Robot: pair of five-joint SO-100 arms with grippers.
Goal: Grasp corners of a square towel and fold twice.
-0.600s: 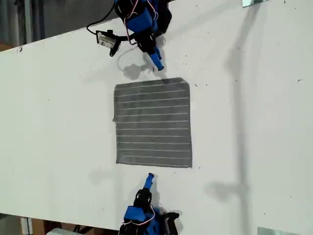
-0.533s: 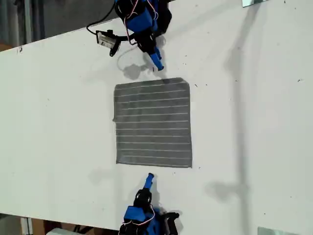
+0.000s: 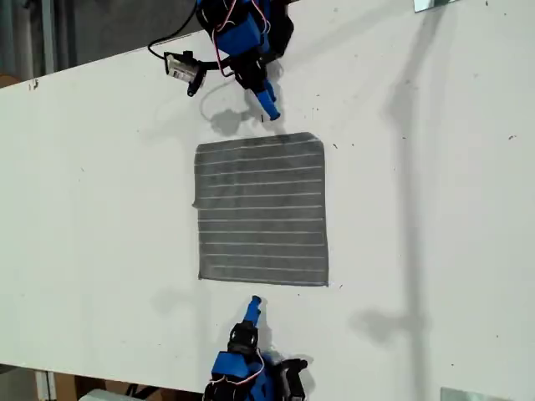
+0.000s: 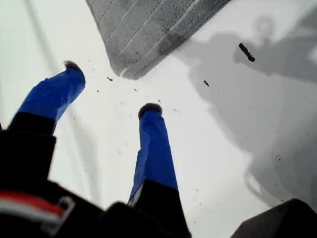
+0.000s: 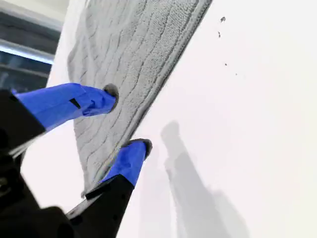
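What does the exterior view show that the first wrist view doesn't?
Only the exterior view shows the whole dark grey square towel with thin white stripes lying flat and both blue arms, one beyond each opposite edge. Only the first wrist view shows my first gripper open, its blue fingertips apart just short of one rounded towel corner. Both show the white table and unfolded cloth.

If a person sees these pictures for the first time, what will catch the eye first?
First comes the dark grey square towel with thin white stripes, lying flat and unfolded in the middle of the white table. Next are two blue robot hands in the exterior view, one just beyond the towel's top edge and one just below its bottom edge, neither holding it.
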